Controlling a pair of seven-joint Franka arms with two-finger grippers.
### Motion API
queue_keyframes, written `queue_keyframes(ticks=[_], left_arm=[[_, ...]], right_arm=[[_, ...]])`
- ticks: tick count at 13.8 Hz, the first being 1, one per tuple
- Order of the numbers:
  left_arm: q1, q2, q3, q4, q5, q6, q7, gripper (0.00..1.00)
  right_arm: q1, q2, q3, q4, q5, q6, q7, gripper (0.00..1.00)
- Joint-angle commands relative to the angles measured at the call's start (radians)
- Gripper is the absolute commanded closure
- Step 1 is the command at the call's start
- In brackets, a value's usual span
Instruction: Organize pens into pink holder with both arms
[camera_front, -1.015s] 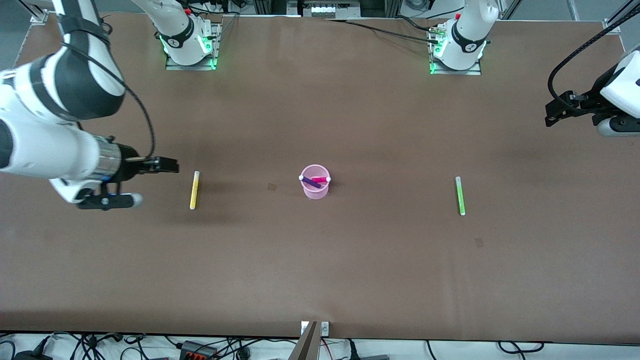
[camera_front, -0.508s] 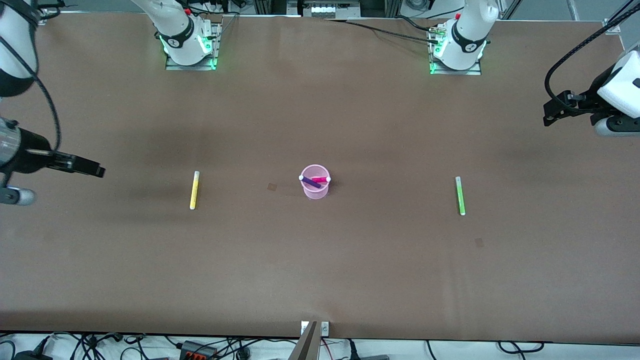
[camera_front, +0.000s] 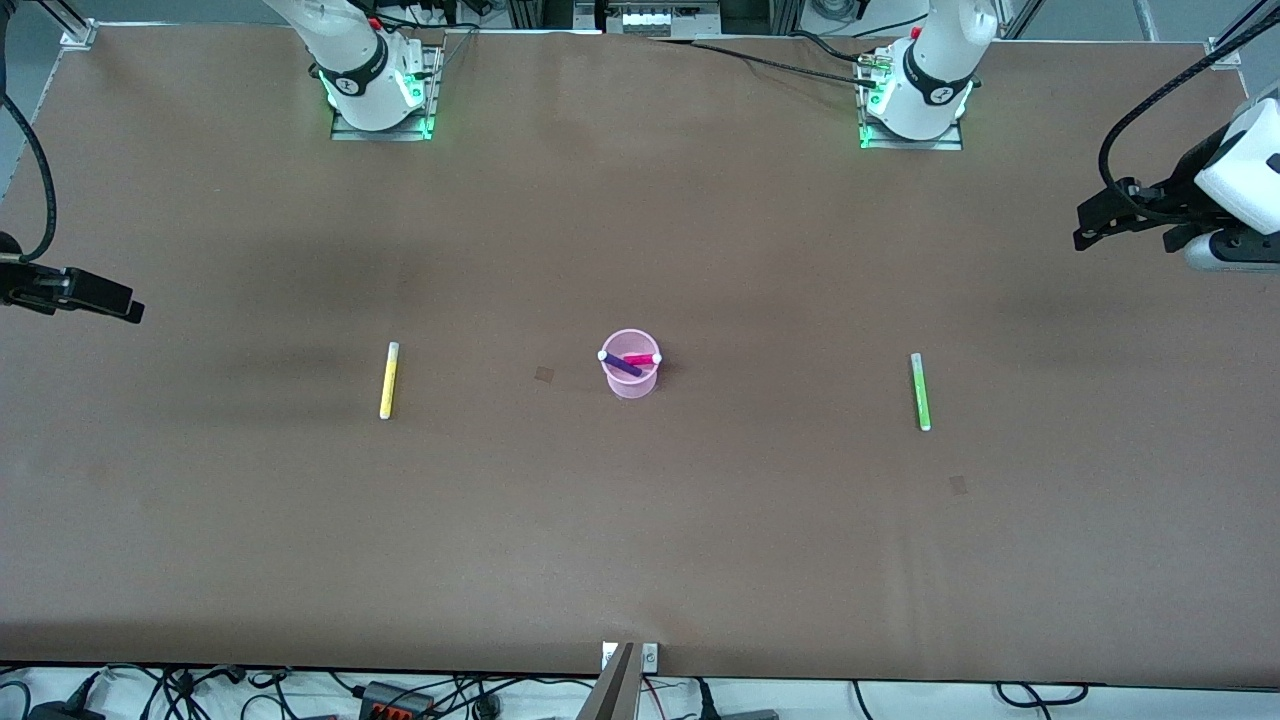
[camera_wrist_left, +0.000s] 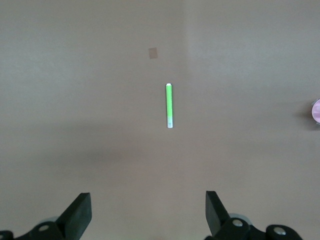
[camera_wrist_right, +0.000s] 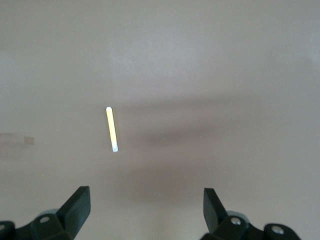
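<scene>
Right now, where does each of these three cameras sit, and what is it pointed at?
Front view: high across the brown table, facing both arm bases; round translucent pink cup mid-table.
Left wrist view: above the open left pincer, looking down at the slim light-green pen.
Right wrist view: above the open right pincer, over the slim yellow pen.
Front shares each pen.

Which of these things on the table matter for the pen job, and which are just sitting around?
Job:
pink holder, holding the magenta pen and purple pen
yellow pen, lying loose
green pen, lying loose
left gripper and right gripper, jaws open

Lying about:
two small dark marks on the table
</scene>
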Motion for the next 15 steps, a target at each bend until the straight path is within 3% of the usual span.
queue_keyframes(ticks=[1,3,6,15], left_arm=[[0.008,-0.012,0.002,-0.010,-0.021,0.005,0.028,0.00],[0.008,-0.012,-0.004,-0.010,-0.020,-0.001,0.043,0.00],[0.006,-0.012,-0.004,-0.010,-0.018,-0.002,0.056,0.00],[0.005,-0.012,-0.006,-0.003,-0.015,-0.004,0.056,0.00]], right_arm=[[0.001,-0.150,0.010,-0.220,-0.018,0.098,-0.024,0.00],[0.000,-0.205,0.010,-0.309,-0.018,0.131,-0.032,0.00],[-0.002,-0.248,0.010,-0.361,-0.022,0.161,-0.054,0.00],[-0.003,-0.255,0.010,-0.357,-0.012,0.169,-0.084,0.00]])
